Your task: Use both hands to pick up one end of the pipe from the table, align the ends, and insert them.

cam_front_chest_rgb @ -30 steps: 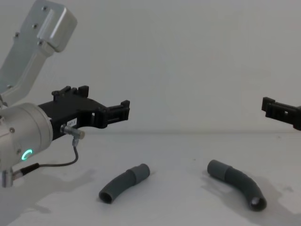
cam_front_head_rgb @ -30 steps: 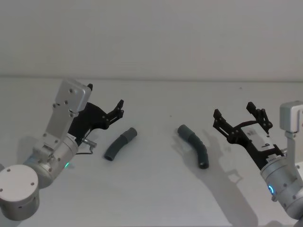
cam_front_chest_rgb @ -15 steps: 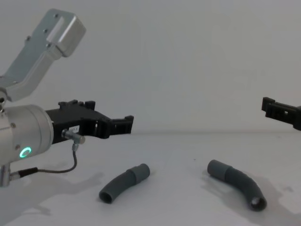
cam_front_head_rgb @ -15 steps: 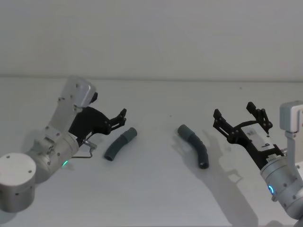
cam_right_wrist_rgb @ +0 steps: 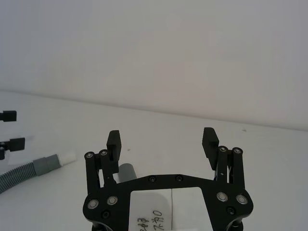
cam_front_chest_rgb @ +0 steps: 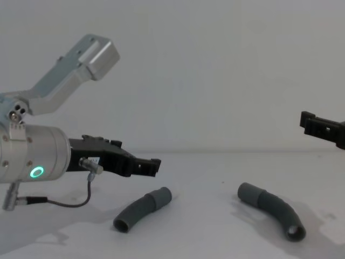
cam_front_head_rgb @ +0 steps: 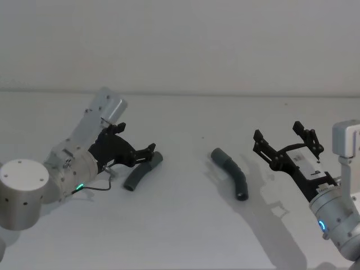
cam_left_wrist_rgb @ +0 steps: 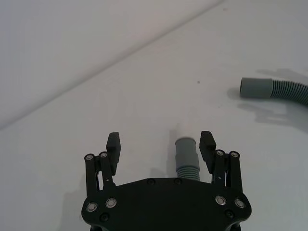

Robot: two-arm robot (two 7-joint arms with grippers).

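While both pieces of the pipe lie flat on the table (cam_front_head_rgb: pixel 180 236), the grippers are apart from them.

Left pipe piece (cam_front_head_rgb: pixel 140 171): curved, ribbed, dark grey, placed left of centre. Its far end carries a grey cuff ending in a white stub tip (cam_right_wrist_rgb: pixel 67 157), which is turned toward the far right.

Right pipe piece (cam_front_head_rgb: pixel 233 174): laid well apart to the right, also curved. Its smooth socket cuff (cam_front_head_rgb: pixel 218 154) is at the far-left end and its dark open mouth at the near end. The two cuffed ends are turned toward each other across a bare stretch of table.

Left gripper (cam_left_wrist_rgb: pixel 160 144): positioned over the far end of the left pipe piece, with its fingers spread wide and released. In the left wrist view the cuff is seen between the two fingers, closer to one than to the other. In the chest view the fingertips are seen above the piece, with a gap down to it. A green ring light (cam_front_chest_rgb: pixel 36 172) is lit on the silver wrist, and a thin cable (cam_front_chest_rgb: pixel 70 203) hangs beneath it.

Right gripper (cam_front_head_rgb: pixel 277 133): held above the table to the right of the right pipe piece and apart from it. Its fingers are spread wide and released, with the tips aimed far-left.
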